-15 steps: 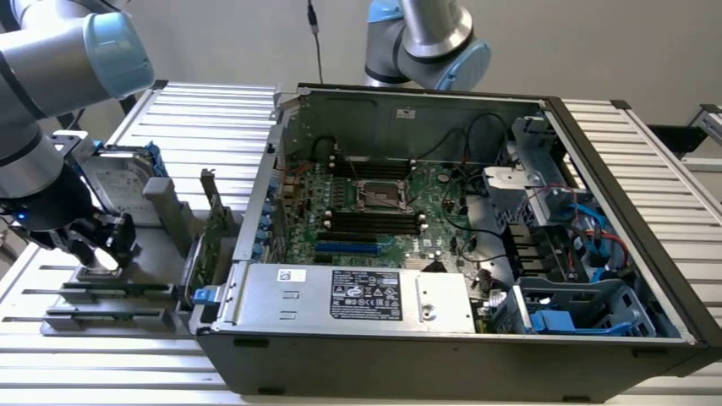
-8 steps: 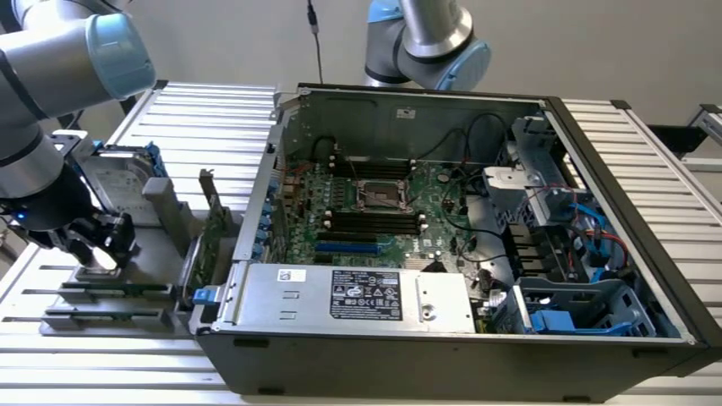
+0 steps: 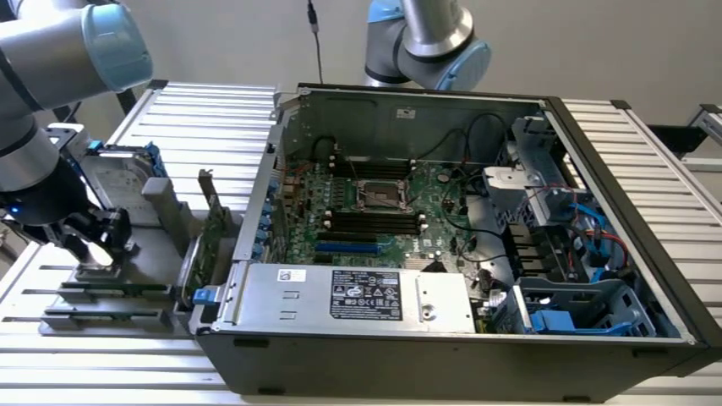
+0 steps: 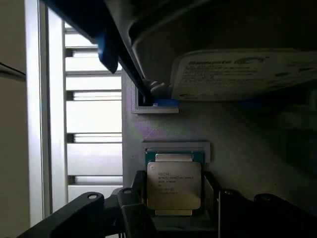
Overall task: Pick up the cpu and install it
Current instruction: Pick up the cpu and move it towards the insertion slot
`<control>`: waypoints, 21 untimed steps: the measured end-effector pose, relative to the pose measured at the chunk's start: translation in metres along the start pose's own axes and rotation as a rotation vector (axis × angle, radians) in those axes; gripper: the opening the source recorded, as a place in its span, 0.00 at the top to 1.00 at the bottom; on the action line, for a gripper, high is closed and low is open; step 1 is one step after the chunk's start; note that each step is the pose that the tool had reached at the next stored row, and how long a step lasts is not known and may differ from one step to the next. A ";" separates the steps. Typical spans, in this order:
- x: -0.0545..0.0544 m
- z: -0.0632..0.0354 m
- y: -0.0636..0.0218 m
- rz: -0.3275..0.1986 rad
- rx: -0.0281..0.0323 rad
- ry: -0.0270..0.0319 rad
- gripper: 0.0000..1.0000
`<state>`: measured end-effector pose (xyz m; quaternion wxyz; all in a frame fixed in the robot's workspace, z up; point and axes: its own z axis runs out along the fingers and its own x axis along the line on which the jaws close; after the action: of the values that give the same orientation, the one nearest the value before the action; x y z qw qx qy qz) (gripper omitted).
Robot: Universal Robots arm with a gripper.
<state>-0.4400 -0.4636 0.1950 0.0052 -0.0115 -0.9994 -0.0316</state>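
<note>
On the grey holder (image 3: 113,292) at the exterior view's left, beside the open computer case (image 3: 451,359), the cpu (image 4: 173,191) lies flat with its metal top up. A pale ledge (image 4: 177,147) runs just along one of its edges. Past that ledge there is bare holder surface, then the hard drive (image 4: 237,74), well apart from the chip. Nothing lies on the cpu's top.

There is one cpu, one hard drive, one upright expansion card (image 3: 209,228) between holder and case, and one empty socket (image 3: 381,196) on the motherboard far inside the case. One silver box with a black label (image 3: 361,296) sits at the case's near wall.

The gripper (image 3: 96,245) hangs over the holder. Its jaws are partly apart, one dark finger (image 4: 212,196) against each of two opposite side edges of the cpu, clasping it where it lies.
</note>
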 end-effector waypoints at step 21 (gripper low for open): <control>-0.016 -0.0933 0.0064 -0.012 0.0002 0.0047 0.45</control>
<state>-0.4228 -0.4635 0.2884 0.0073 -0.0052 -0.9995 -0.0315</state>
